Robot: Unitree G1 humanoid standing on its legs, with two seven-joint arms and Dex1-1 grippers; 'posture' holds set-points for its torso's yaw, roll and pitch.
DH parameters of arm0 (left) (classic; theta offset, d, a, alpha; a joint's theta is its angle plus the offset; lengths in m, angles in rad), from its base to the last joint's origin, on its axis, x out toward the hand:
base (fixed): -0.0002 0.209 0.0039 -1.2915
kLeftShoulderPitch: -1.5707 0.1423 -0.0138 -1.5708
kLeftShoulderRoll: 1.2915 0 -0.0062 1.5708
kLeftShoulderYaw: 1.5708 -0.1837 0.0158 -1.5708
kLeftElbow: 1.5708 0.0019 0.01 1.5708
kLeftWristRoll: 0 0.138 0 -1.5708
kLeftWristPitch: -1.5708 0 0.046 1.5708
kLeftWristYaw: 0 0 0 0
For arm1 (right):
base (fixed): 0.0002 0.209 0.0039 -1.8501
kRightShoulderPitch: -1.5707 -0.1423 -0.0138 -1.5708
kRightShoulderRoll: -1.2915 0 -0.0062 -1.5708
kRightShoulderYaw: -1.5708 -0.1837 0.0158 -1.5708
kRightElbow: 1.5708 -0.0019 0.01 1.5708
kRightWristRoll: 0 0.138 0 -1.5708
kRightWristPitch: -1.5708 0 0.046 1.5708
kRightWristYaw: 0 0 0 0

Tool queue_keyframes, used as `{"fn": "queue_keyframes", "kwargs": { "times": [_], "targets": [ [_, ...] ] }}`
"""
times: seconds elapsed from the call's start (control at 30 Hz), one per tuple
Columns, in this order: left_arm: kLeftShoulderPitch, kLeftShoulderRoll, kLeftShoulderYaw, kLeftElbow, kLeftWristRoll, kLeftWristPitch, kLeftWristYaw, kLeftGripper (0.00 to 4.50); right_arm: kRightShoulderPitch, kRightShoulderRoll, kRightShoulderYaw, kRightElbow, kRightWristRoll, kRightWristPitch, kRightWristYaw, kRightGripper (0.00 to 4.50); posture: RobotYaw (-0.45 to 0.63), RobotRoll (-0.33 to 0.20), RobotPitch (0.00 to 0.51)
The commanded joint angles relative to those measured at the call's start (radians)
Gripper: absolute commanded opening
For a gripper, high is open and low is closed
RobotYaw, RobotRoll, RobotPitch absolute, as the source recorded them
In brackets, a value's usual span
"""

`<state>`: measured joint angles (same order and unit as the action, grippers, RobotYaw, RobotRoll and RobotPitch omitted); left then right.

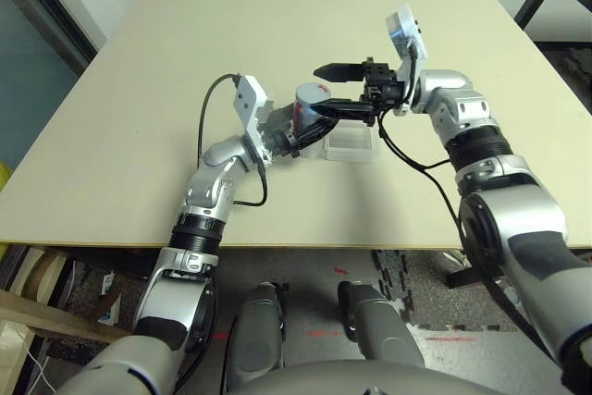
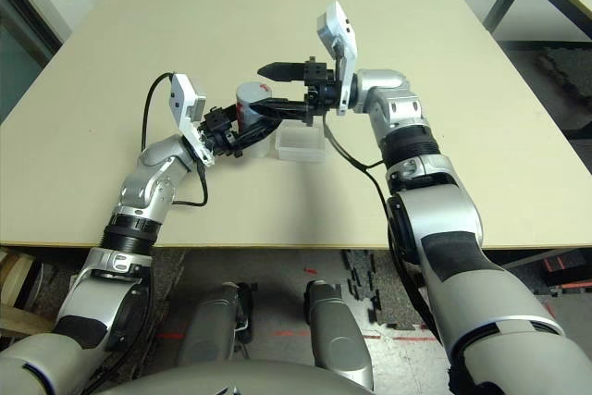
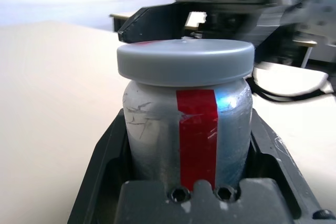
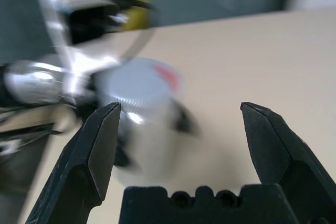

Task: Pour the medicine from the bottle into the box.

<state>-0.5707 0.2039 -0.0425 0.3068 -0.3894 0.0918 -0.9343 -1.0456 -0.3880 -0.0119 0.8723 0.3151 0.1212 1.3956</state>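
Jaws first: the left gripper (image 1: 298,132) is clamped tight on the bottle (image 1: 309,104), one black finger down each side of it, while the right gripper (image 1: 326,90) has its two fingers spread wide with nothing between them. Nearest the robot, the left forearm reaches in over the front edge of the pale beige table (image 1: 139,90) and holds the bottle roughly upright, a bit above the tabletop. From the left wrist camera you get a good look at it: silver-grey body, a red strip of label running down the front, and the grey cap (image 3: 185,61) still sitting on top. Just beside the bottle, on its right, the clear plastic box (image 1: 351,144) lies flat on the table, and the right gripper's lower finger crosses above its far edge. The right gripper comes in sideways from the right, pointing left, with the upper finger near the cap and the lower one beside the bottle's body; can't tell if either is touching. No pill to be made out anywhere, too small. Past all that, bare tabletop stretches away.
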Motion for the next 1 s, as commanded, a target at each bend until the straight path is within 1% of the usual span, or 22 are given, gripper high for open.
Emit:
{"fn": "queue_keyframes", "kwargs": {
  "times": [0.03, 0.2, 0.33, 0.43, 0.57, 0.73, 1.0],
  "targets": [
    [0.005, -0.005, -0.009, -0.011, 0.002, -0.011, -0.016, 2.64, 0.022, -0.019, -0.014, -0.022, 0.006, 0.021, 0.013, 4.50, -0.10, 0.000, 0.139],
    [0.000, -0.005, -0.006, -0.001, 0.005, -0.016, -0.016, 2.64, 0.045, -0.043, -0.008, -0.067, 0.020, 0.061, 0.072, 4.50, -0.10, 0.000, 0.139],
    [-0.003, -0.003, -0.006, 0.007, 0.008, -0.020, -0.016, 2.64, 0.061, -0.039, -0.001, -0.131, 0.040, 0.113, 0.109, 4.50, -0.10, 0.000, 0.138],
    [-0.007, -0.006, -0.010, 0.014, 0.012, -0.023, -0.016, 2.64, 0.069, -0.004, 0.007, -0.183, 0.048, 0.137, 0.093, 4.50, -0.11, 0.000, 0.139],
    [-0.010, -0.009, -0.015, 0.023, 0.016, -0.028, -0.019, 2.64, 0.061, 0.038, 0.010, -0.198, 0.049, 0.141, 0.070, 4.50, -0.11, 0.000, 0.139],
    [-0.014, -0.014, -0.020, 0.032, 0.019, -0.034, -0.019, 2.64, 0.042, 0.102, 0.018, -0.187, 0.043, 0.126, 0.038, 4.50, -0.12, 0.000, 0.140],
    [-0.009, -0.017, -0.024, 0.023, 0.018, -0.031, -0.020, 2.64, 0.021, 0.155, 0.031, -0.146, 0.018, 0.074, -0.007, 4.50, -0.11, 0.000, 0.140]
  ]
}}
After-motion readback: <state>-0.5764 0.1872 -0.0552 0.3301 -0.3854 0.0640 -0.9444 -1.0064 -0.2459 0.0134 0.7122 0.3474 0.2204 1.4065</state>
